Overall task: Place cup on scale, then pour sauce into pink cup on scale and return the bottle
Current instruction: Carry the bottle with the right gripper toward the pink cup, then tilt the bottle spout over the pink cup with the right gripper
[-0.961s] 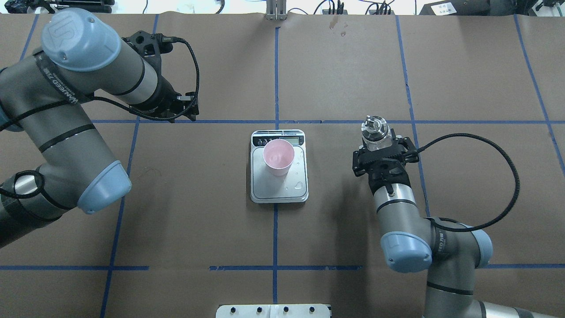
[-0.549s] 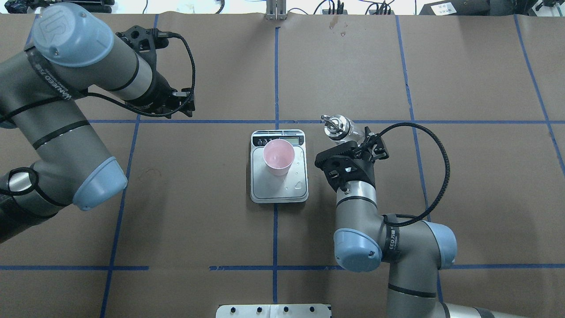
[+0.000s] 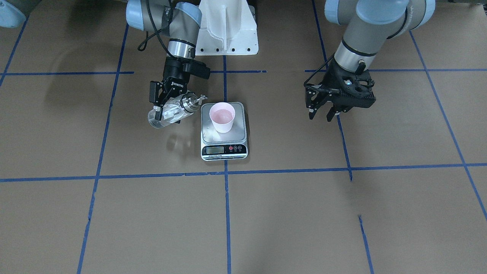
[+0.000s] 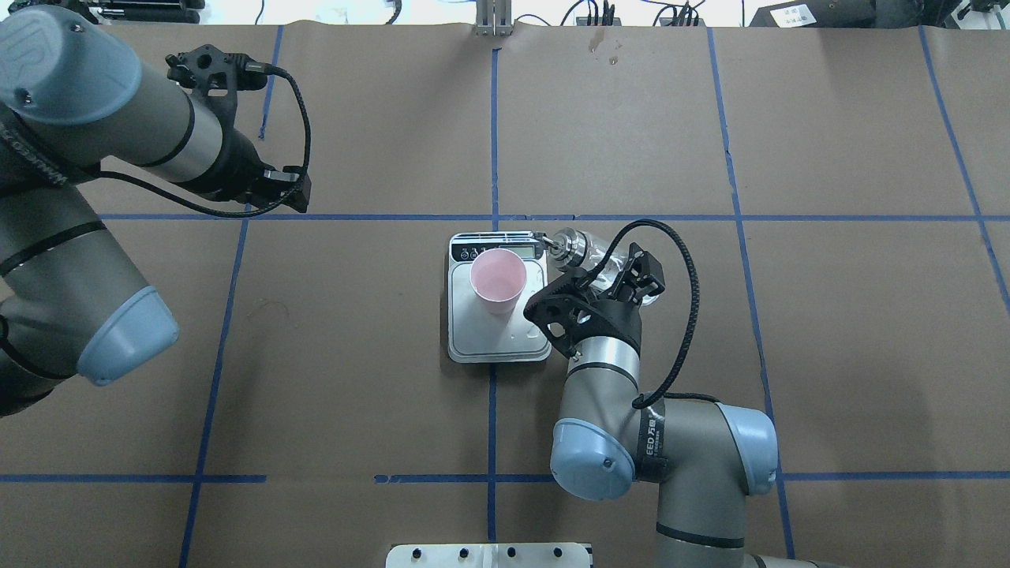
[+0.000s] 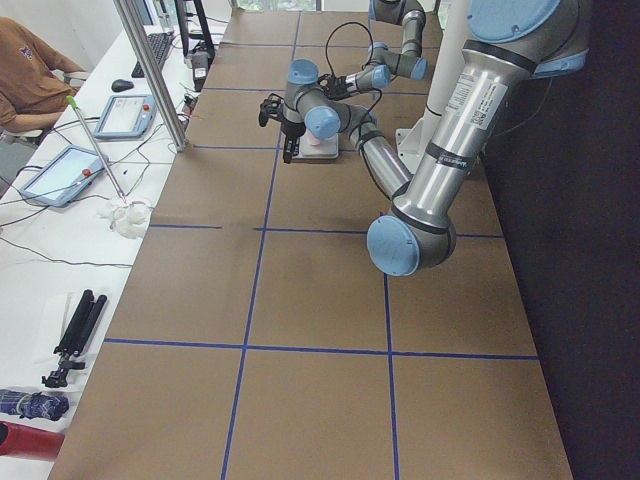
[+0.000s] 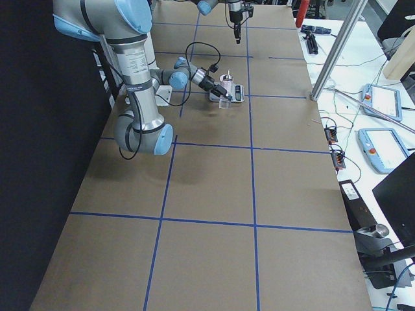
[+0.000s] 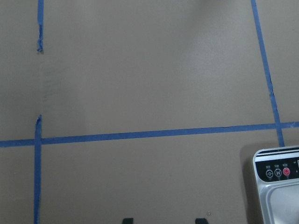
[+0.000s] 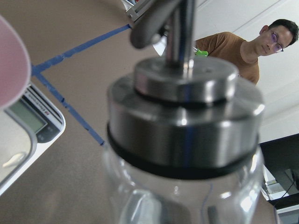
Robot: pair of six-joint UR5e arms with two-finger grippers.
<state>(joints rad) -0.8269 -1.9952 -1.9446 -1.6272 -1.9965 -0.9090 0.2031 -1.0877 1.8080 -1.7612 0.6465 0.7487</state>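
The pink cup [image 4: 498, 280] [image 3: 222, 117] stands upright on the scale [image 4: 473, 335] [image 3: 207, 131] at mid-table. My right gripper [image 4: 611, 276] [image 3: 163, 108] is shut on the clear glass bottle [image 4: 623, 264] [image 3: 169, 113] [image 8: 187, 121]. The bottle is tilted, its silver cap [image 4: 568, 243] [image 3: 189, 102] pointing at the cup. Its spout is by the scale's display-side corner, short of the cup's rim. I cannot make out the clear sauce through the glass. My left gripper [image 3: 321, 112] [image 7: 163, 220] hangs open and empty, well off to the robot's left of the scale [image 7: 278, 186].
Small drops lie on the scale's platform [image 4: 536, 327]. The robot's white base plate [image 3: 227, 30] [image 4: 489, 554] sits at the near table edge. A person [image 8: 243, 51] [image 5: 30, 70] sits beyond the far side, by a side table with tablets [image 5: 60, 175].
My right arm has swung left with the bottle, from right of the scale to its edge, tipping it from upright toward the cup. The left arm has drawn back to the left.
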